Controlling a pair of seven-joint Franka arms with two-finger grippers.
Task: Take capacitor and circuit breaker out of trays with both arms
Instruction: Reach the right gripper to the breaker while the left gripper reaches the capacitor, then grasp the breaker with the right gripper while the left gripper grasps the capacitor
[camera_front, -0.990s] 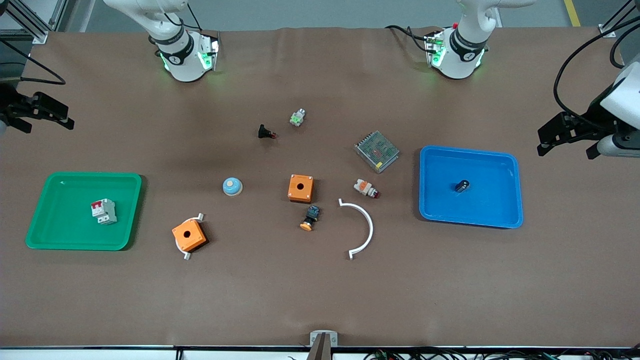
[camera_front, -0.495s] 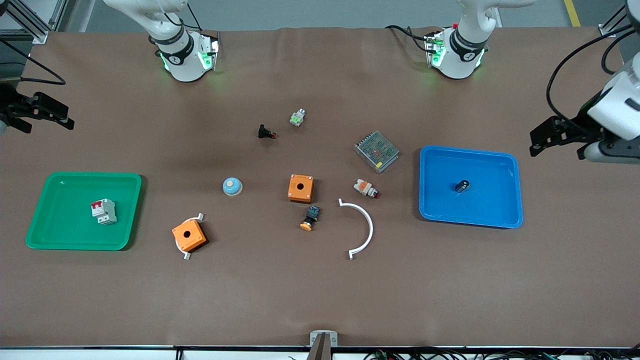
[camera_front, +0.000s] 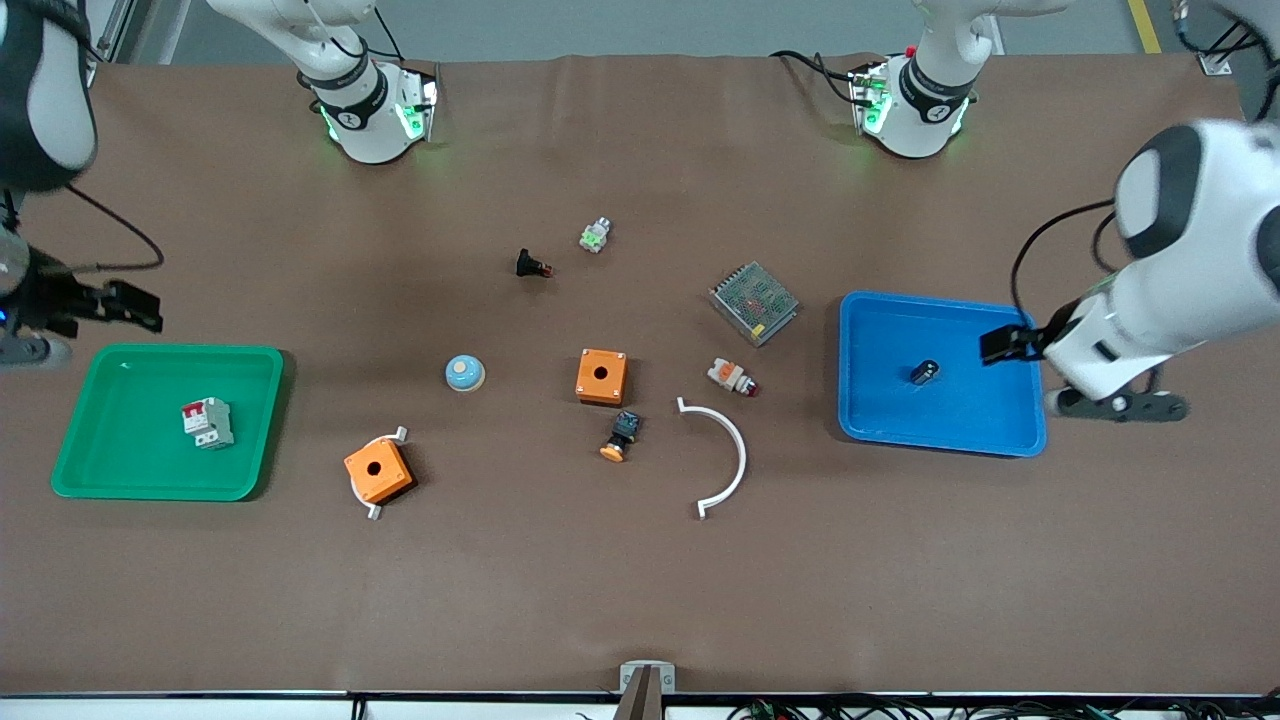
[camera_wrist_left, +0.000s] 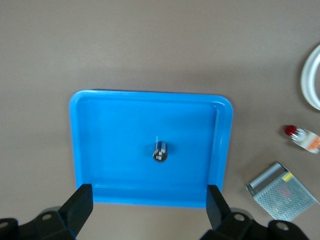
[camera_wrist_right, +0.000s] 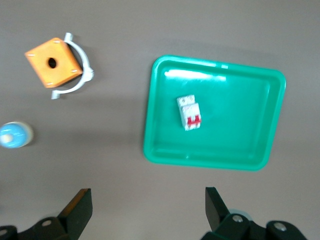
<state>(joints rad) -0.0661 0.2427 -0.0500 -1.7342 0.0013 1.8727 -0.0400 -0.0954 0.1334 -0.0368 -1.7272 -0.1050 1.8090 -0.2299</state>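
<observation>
Your left end effector (camera_front: 1003, 344), fingers apart, has moved over blue tray (camera_front: 1015, 405) w/ capacitor (camera_front: 924, 372); right end effector (camera_front: 135, 306), apart, nearer green tray (camera_front: 120, 460) w/ breaker (camera_front: 207, 422).

1. The blue tray (camera_wrist_left: 100, 145) and green tray (camera_wrist_right: 235, 150) look like smooth, glossy plastic, with highlights along their rims.
2. The capacitor (camera_wrist_left: 160, 151) has a dark body with a shiny metallic end.
3. The breaker (camera_wrist_right: 189, 113) looks like matt white-grey plastic.
4. The table cover (camera_front: 640, 580) is matt brown, faintly creased.
5. The mesh-topped box (camera_front: 754, 302) looks like perforated metal.
</observation>
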